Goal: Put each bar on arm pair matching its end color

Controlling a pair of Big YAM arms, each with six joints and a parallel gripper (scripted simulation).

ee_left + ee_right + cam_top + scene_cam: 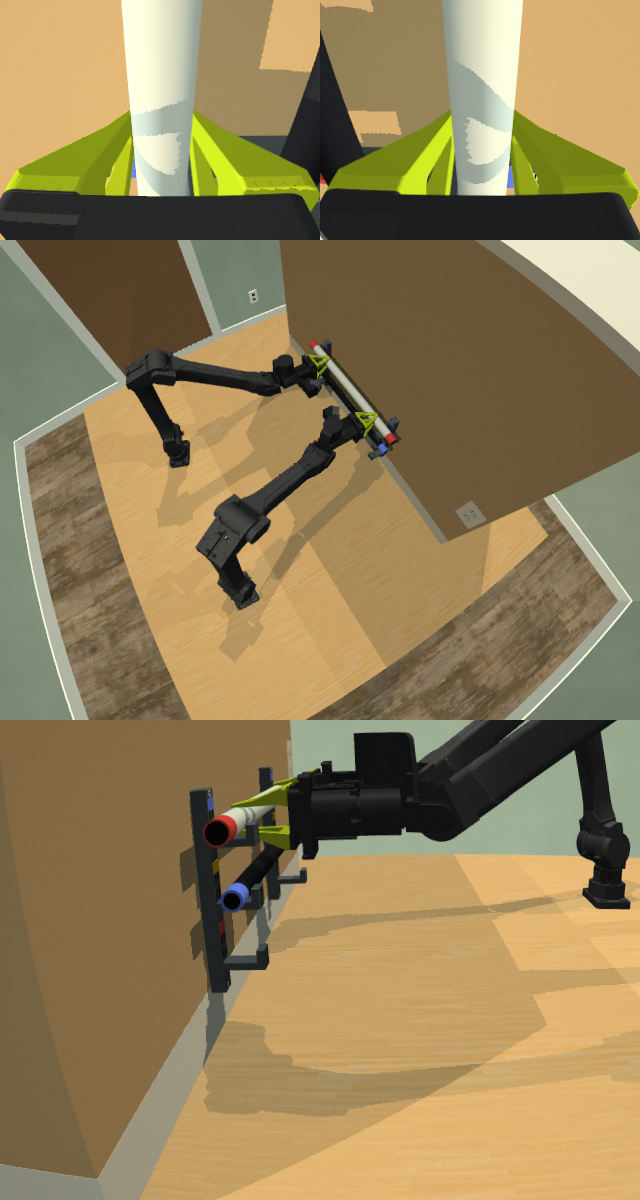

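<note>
The white bar with red ends (348, 387) (219, 831) (162, 50) (482, 30) lies at the top pair of rack arms, under the blue label (209, 803). My left gripper (326, 364) (239, 818) (162, 120) is shut on it near the left upright. My right gripper (372, 420) (482, 120) is shut on it near the right upright. The black bar with blue ends (382, 448) (258, 869) lies on the middle pair, under the orange label (216, 866). The bottom rack arm (242, 962), under the red label (221, 927), carries no bar.
The brown wall (439, 369) (129, 849) stands close behind the rack uprights (204, 859). The black bar runs just below my grippers. The hooked tips of the rack arms point out toward my arms.
</note>
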